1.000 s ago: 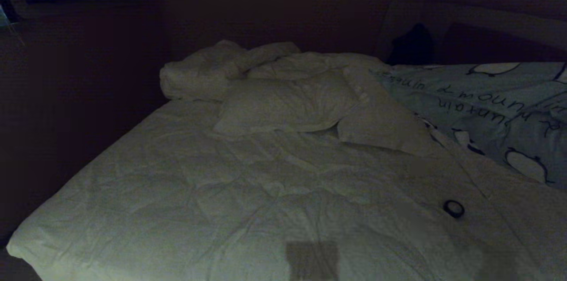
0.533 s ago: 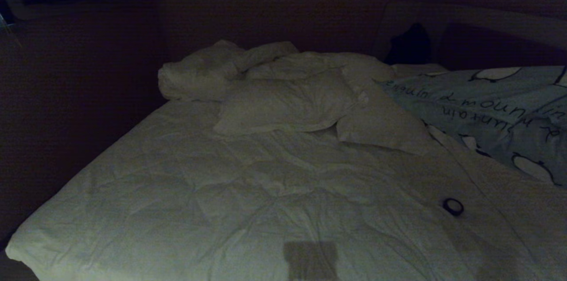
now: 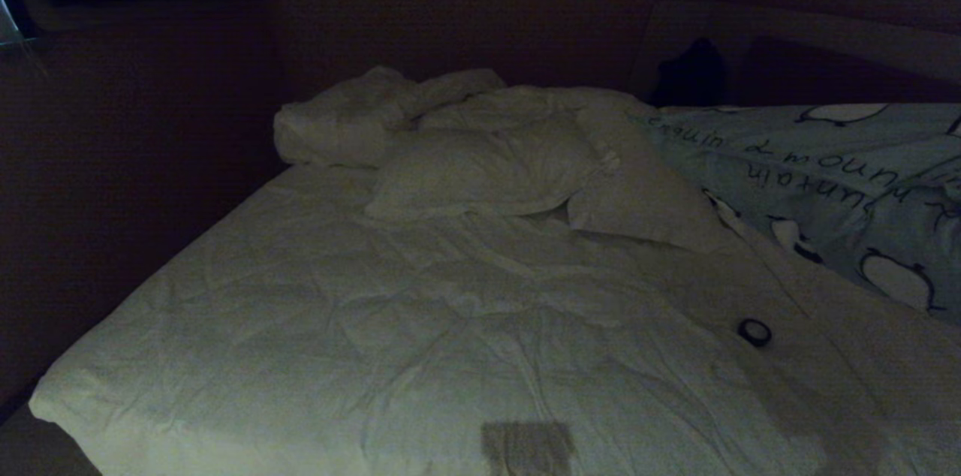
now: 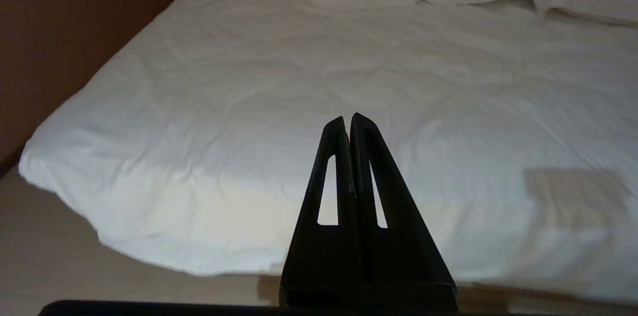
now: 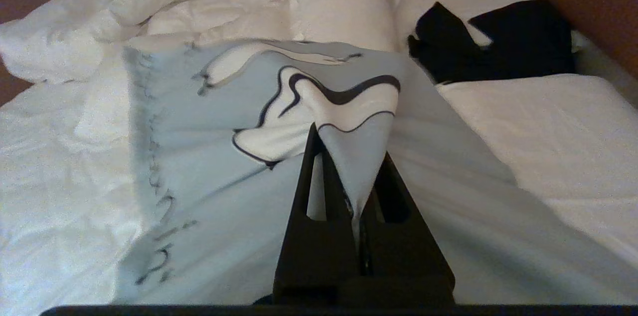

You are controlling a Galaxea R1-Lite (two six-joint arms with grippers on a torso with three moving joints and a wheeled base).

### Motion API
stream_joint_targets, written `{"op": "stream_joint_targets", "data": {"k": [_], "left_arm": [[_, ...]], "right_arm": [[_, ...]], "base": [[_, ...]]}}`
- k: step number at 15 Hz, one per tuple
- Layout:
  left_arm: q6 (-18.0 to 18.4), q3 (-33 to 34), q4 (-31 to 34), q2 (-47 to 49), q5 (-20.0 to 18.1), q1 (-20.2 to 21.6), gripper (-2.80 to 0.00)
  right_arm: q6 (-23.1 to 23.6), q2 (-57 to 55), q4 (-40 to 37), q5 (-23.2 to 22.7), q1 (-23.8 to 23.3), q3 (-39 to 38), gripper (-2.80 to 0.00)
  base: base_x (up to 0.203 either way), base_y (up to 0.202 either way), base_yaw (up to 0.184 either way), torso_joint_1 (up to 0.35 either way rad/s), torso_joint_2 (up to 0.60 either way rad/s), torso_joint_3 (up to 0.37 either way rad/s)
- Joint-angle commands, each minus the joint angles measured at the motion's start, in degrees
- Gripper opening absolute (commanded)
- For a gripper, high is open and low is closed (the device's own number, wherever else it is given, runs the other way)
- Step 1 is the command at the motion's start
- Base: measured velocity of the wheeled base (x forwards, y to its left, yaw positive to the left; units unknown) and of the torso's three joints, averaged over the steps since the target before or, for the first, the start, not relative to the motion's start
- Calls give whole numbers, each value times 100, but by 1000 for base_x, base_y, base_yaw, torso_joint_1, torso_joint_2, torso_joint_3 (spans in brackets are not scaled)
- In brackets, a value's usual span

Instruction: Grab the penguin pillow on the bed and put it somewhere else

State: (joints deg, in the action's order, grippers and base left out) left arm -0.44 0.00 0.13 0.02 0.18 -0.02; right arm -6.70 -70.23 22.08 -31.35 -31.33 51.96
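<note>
The right gripper (image 5: 351,166) pinches the penguin pillow (image 5: 259,121), white bed (image 5: 538,126) beyond; left gripper (image 4: 348,124) pressed together.

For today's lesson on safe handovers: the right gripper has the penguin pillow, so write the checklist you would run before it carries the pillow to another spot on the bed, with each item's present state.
1. Right gripper shut on the penguin pillow: ok, a fold of fabric is pinched between the fingers.
2. Grip holds the whole pillow, not just the cover: cannot tell.
3. Pillow lifted free of the bed: not ok, most of it lies on the duvet.
4. Left gripper out of the way: ok, shut and empty near the bed's foot.
5. Small dark ring on the duvet beside the pillow: not ok, it could be dragged.
6. Black item by the headboard is apart from the pillow: ok.
</note>
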Motion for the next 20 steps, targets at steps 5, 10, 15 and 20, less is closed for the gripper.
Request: {"op": "stream_joint_targets", "data": {"k": [5,10,15,20], "left_arm": [[0,9,-5,-2,-1,2,-280],[0,9,-5,-2,-1,2,-280],[5,9,-5,-2,-1,-5,-280],[0,9,-5,-2,-1,-5,-280]], "right_arm": [[-15,1,15,-11,4,-1,-280],[2,24,7,24,1,51,-280],[11,132,-24,348,0,154,-280],[148,150,-122,1941,4,232,-280]], "base": [[-188,0,1,-2,1,4],[-25,0,0,-3,0,1],[0,0,0,0,0,0],[0,0,0,0,0,0]]}}
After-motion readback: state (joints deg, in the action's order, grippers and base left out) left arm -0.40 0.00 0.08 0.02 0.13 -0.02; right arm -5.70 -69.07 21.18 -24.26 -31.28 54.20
